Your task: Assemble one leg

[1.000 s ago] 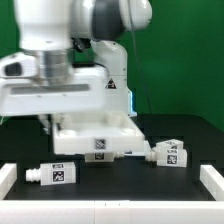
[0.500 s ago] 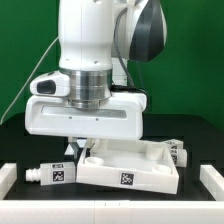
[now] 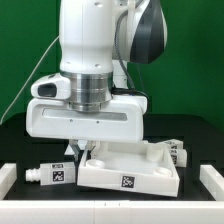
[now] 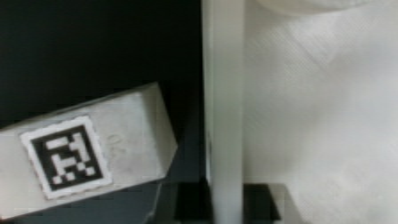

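A leg [image 3: 50,174], a short white peg with a tag sticker, lies on its side on the black table at the exterior view's left. It also shows in the wrist view [image 4: 98,150], close beside my fingers. My gripper [image 3: 81,150] is shut on the wall of the large flat white tray-like part [image 3: 140,170], at that part's left end. In the wrist view the thin white wall [image 4: 224,90] stands between my two dark fingers, with the gripper [image 4: 226,200] closed on it. A second leg [image 3: 177,152] lies behind the tray part at the right.
White raised border pieces stand at the front left [image 3: 8,178] and front right [image 3: 212,178] of the table. A white strip [image 3: 110,219] runs along the front edge. The arm's wide white body hangs over the middle and hides the back.
Since a second ago the arm has turned and the tray part has swung forward and to the exterior view's right. In the last half second it barely moved.
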Controlling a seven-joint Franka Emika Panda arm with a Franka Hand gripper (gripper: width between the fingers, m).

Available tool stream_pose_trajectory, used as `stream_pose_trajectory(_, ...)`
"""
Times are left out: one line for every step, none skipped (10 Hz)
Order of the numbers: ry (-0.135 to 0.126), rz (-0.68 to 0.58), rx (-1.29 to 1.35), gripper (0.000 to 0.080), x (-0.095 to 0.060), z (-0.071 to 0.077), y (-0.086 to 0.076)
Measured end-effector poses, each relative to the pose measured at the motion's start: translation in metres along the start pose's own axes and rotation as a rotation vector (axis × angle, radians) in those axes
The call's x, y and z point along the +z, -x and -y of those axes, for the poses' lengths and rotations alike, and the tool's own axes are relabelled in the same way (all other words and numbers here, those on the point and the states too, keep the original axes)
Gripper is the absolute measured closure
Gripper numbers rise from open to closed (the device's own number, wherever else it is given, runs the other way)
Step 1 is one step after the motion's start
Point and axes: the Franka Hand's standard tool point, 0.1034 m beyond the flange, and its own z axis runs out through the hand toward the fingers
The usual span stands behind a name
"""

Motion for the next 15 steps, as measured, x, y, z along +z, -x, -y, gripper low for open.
stream_pose_trajectory(-0.002, -0.005, -0.003, 0.0745, 0.005, 0.012, -0.009)
stream_pose_trajectory(-0.002, -0.010, -0.008, 0.0745, 0.008, 0.023, -0.015)
stream_pose_trajectory(-0.008, -0.022, 0.004, 0.0745, 0.005, 0.034, -0.023)
stream_pose_trajectory(-0.009, -0.034, -0.013, 0.0745, 0.004, 0.043, -0.030)
stream_pose_trajectory(-0.009, -0.038, -0.026, 0.0745, 0.004, 0.048, -0.033)
stream_pose_trajectory(-0.009, -0.035, -0.024, 0.0745, 0.005, 0.047, -0.032)
stream_pose_trajectory(-0.009, -0.035, -0.025, 0.0745, 0.005, 0.047, -0.032)
stream_pose_trajectory(-0.009, -0.035, -0.025, 0.0745, 0.005, 0.047, -0.032)
stream_pose_trajectory(-0.009, -0.035, -0.025, 0.0745, 0.006, 0.047, -0.032)
stream_pose_trajectory(-0.009, -0.035, -0.025, 0.0745, 0.007, 0.047, -0.031)
stream_pose_trajectory(-0.009, -0.041, -0.030, 0.0745, 0.009, 0.050, -0.033)
stream_pose_trajectory(-0.007, -0.053, -0.041, 0.0745, 0.012, 0.052, -0.037)
stream_pose_trajectory(-0.003, -0.057, -0.047, 0.0744, 0.010, 0.055, -0.042)
stream_pose_trajectory(0.012, -0.054, -0.060, 0.0744, 0.009, 0.056, -0.047)
stream_pose_trajectory(0.022, -0.040, -0.068, 0.0744, 0.009, 0.056, -0.047)
